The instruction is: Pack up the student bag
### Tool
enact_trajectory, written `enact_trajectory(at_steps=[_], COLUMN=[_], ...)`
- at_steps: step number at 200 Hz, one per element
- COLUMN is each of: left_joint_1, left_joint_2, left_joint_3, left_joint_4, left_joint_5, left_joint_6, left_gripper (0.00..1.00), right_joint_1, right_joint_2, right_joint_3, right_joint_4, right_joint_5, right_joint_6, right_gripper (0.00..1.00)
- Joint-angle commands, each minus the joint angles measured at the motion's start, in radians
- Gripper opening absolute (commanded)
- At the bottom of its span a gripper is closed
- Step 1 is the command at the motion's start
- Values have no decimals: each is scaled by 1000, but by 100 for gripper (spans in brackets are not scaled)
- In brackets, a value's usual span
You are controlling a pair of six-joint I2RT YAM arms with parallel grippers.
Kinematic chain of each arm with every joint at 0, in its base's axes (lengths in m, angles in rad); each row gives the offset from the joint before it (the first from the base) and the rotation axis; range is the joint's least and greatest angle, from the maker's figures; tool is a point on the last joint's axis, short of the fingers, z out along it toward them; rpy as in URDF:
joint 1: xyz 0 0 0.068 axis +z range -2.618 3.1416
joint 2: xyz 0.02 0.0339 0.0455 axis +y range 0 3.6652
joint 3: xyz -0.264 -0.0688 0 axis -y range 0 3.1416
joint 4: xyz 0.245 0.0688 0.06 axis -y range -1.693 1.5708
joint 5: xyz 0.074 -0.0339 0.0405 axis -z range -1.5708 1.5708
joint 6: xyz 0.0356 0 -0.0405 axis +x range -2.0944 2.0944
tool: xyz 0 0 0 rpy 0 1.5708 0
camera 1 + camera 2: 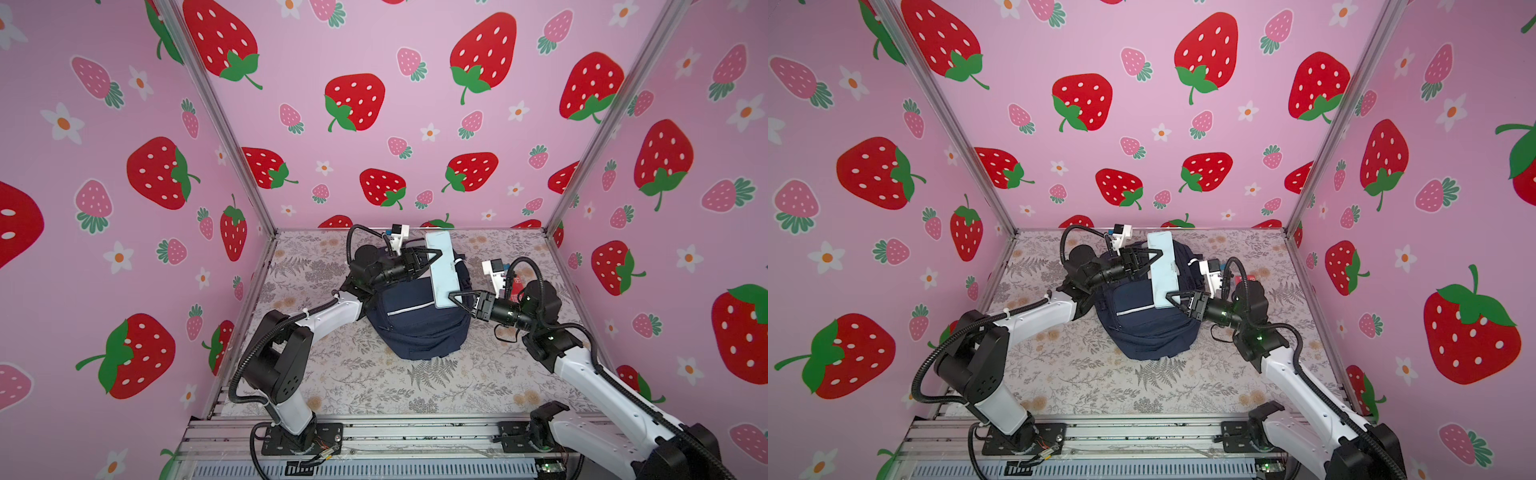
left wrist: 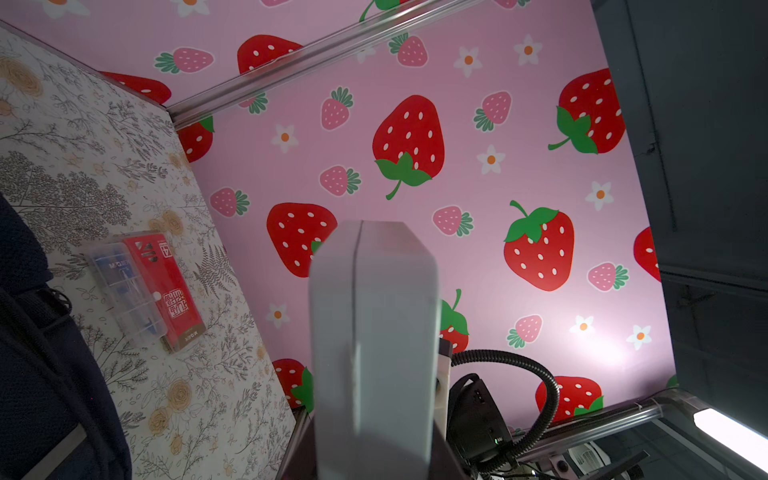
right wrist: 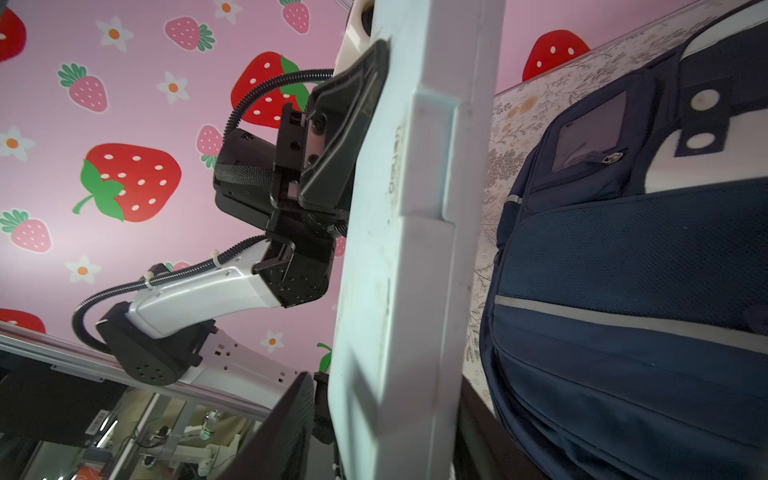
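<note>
Above the bag [image 1: 415, 328], a pencil case [image 1: 442, 270] held aloft

On the worktop [image 1: 374, 386] the bag sits nearer the far edge. The left hand [image 1: 434, 254] clamps the case's far end; the right hand [image 1: 457, 301] straddles its near end, gripping or not I cannot tell

The student bag [image 1: 415, 328], a bulky navy-blue fabric backpack with a thin pale reflective stripe [image 1: 409, 309] across its front, lies front-up midway across the surface [image 1: 353, 374], its top towards the far edge.
</note>
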Motion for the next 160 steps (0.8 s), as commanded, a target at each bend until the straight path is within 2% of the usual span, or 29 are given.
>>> enact_trajectory(at_steps=[1, 18, 25, 32, 46, 58, 75, 88, 100, 133, 160], left_joint_1=[-4, -7, -8, -10, -11, -12, -12, -11, -13, -20, -42], left_joint_2=[6, 11, 11, 11, -2, -25, -66, -105, -151, -221, -240], left_joint_3=[-5, -9, -9, -10, -9, -9, 7, 43, 82, 200, 260], left_joint_4=[109, 116, 111, 104, 45, -45, -206, -391, -597, -1010, -1225], left_joint_5=[-17, -14, -13, -10, -5, -14, -27, -44, -107, -270, -414], left_joint_6=[-38, -40, -35, -29, 11, 69, 183, 300, 439, 751, 920], left_gripper=[0, 0, 0, 4, 29, 45, 61, 74, 82, 85, 85], right_joint_1=[-4, -4, -4, -4, -4, -4, -6, -13, -29, -94, -175], right_joint_2=[-21, -17, -15, -14, -20, -26, -37, -47, -50, -50, -43], right_joint_3=[-9, -2, 2, 4, 7, 7, 13, 13, 13, 30, 78], right_joint_4=[34, 34, 34, 35, 37, 36, 15, -7, -41, -161, -341], right_joint_5=[17, 18, 18, 18, 19, 24, 33, 42, 53, 56, 96], right_joint_6=[15, 17, 16, 17, 16, 17, 9, 5, -4, -48, -131], right_gripper=[39, 24, 21, 19, 16, 14, 12, 11, 11, 7, 5])
